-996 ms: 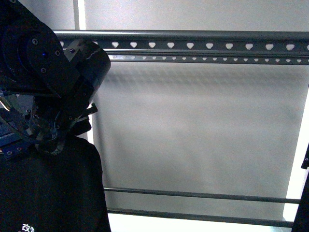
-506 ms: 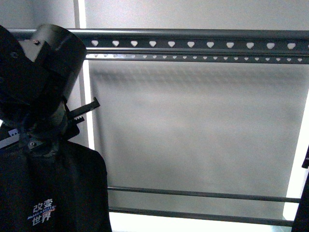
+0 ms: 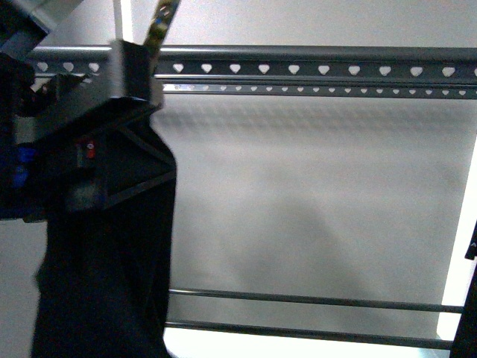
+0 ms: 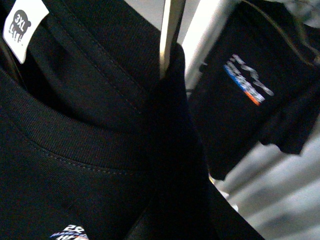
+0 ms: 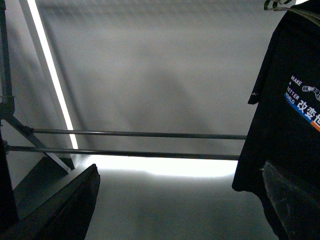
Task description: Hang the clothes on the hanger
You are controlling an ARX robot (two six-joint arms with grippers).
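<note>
Now the black T-shirt is held up high by the left pincer and hangs straight down below it. A pale bar of the metal hanger can be seen in the left wrist view. The cloth beside the collar is bunched up right at the pincer's tip, so the pincer is judged to be closed on the shirt. A white 3XL tag is seen inside the collar, near the pincer.

The top rail of the rack, with its row of heart holes, is found just behind the left pincer, at about the same height. The metal hanger is seen sticking up well above the rail. The rail is long and runs sideways, away from the left pincer toward the right arm's side. It is judged that the shirt must be put onto the metal hanger, not over the rail.

The right pincer is open. Its two dark fingers are spread well apart and nothing is held between them. It is pointed toward the low rails. The left arm is much nearer to the shirt and to the metal hanger, so the hanging is best done by it. Another black T-shirt with white words is seen hanging near the right pincer, well apart from the held one.
</note>
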